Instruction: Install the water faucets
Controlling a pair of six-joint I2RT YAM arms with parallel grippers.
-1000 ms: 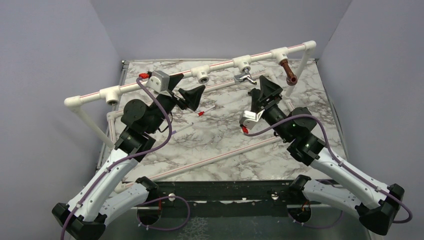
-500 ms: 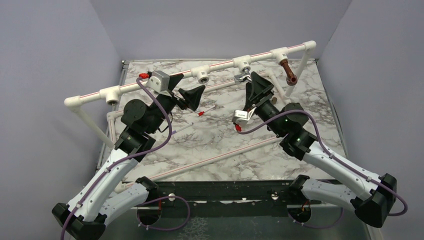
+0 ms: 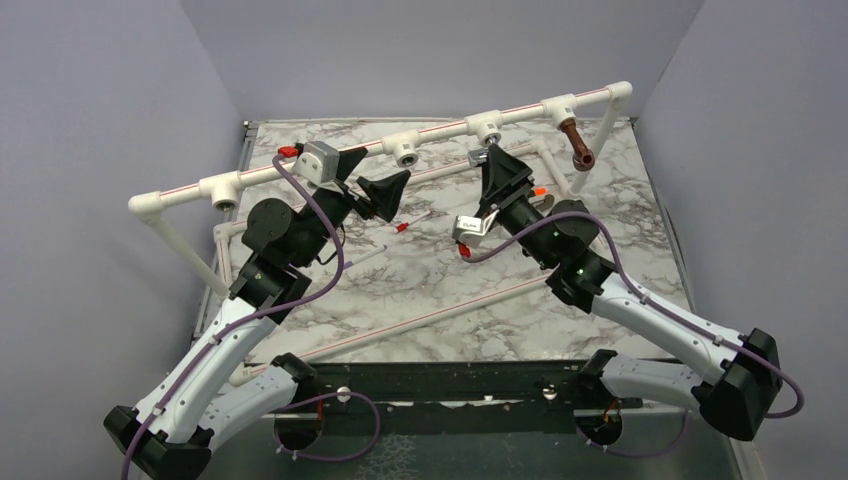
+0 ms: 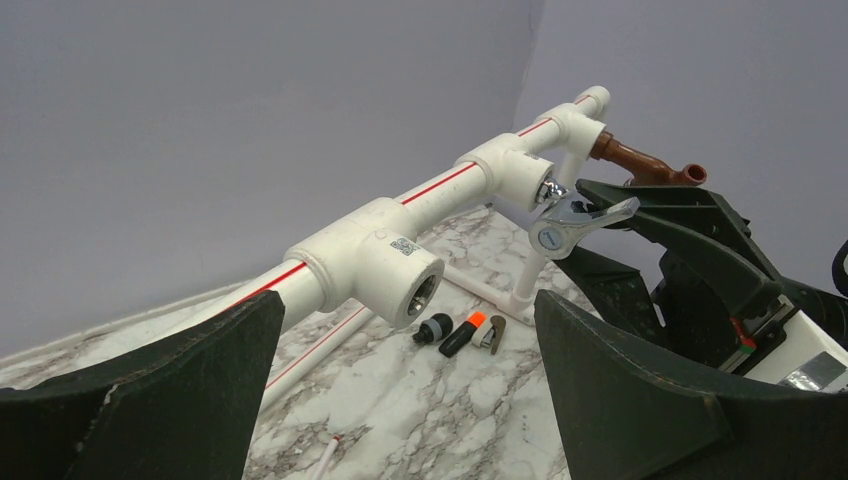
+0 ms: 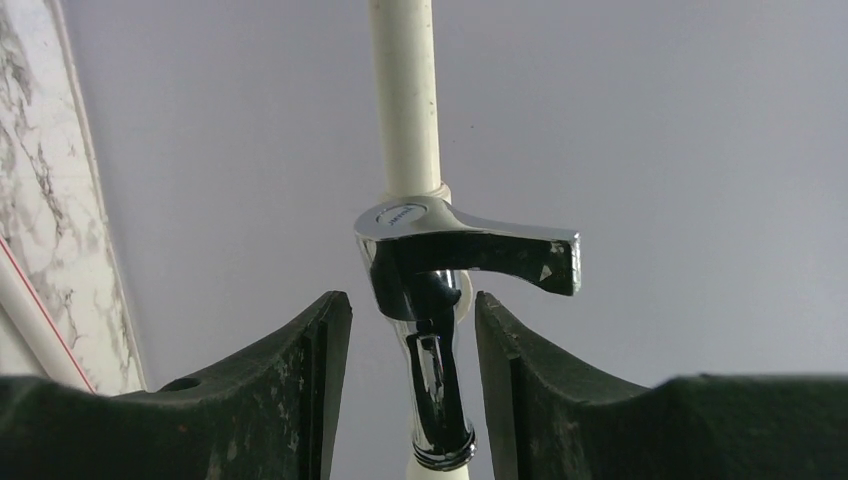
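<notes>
Marble-veined tabletop (image 3: 430, 285) lies beneath the white plastic pipe rail (image 3: 330, 160), where the right gripper (image 3: 490, 168) is closing around the shiny chrome lever-handled faucet (image 5: 430, 300) just below a white tee socket (image 3: 488, 130), its long axis aimed into that socket, while the left gripper (image 3: 372, 178) hangs spread, farther away.

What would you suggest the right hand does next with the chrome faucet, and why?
Probably close the right hand, then twist it to start threading: the chrome faucet is between its fingers, not yet gripped, its end at a tee socket, apparently not yet screwed home. The brown faucet is already mounted.
</notes>
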